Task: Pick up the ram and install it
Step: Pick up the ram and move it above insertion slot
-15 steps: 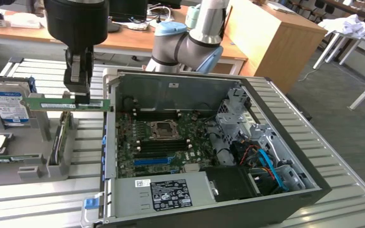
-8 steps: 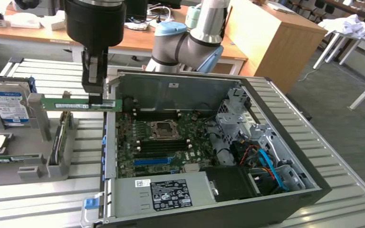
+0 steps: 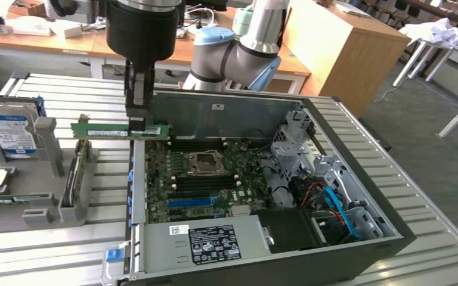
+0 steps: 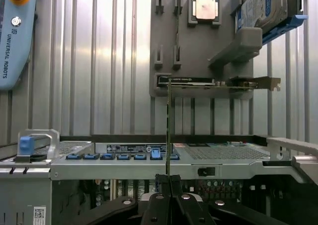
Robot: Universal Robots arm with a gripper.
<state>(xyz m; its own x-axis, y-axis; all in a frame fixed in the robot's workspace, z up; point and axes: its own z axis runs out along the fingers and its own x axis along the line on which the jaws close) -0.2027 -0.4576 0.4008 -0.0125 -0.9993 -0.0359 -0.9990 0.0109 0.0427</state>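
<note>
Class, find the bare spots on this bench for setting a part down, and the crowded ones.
Bare ribbed table lies in front of the grey holder and beyond the computer case at the exterior view's right. Holder and case interior are crowded.

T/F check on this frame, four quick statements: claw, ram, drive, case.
1. The claw is shut on the ram. True.
2. The ram is seated in a motherboard slot. False: it is held in the air over the case's edge at the exterior view's left, not yet in the motherboard.
3. A hard drive stands in the grey holder at the exterior view's left. True.
4. The computer case is closed. False: it lies open, with its inside exposed.
</note>
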